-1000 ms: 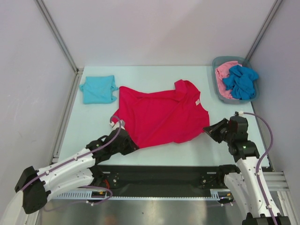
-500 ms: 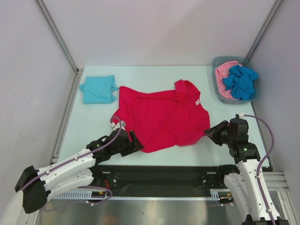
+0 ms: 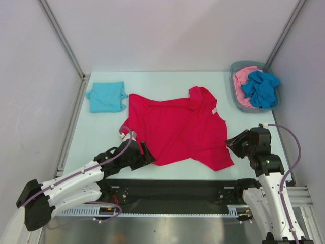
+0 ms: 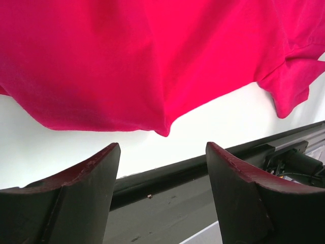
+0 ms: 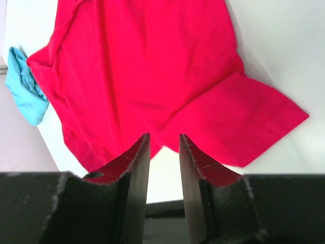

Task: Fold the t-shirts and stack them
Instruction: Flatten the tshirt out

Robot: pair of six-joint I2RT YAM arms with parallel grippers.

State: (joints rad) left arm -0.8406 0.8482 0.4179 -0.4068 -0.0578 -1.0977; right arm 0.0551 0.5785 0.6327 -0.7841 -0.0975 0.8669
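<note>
Laying out the red shirt (image 3: 175, 129) seems done; left gripper (image 3: 148, 153) and right gripper (image 3: 231, 144) are opened, empty; edges must be grasped for folding.

White-shelled arms (image 3: 71, 189) with black joints, lilac cables (image 3: 76, 174).

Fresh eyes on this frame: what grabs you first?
The red shirt, spread rumpled across mid-table, dominates. The left claw and right claw sit open at its near edge, neither holding cloth. A folded teal shirt lies far left; the grey bin at far right holds a pink shirt and a blue shirt.
</note>
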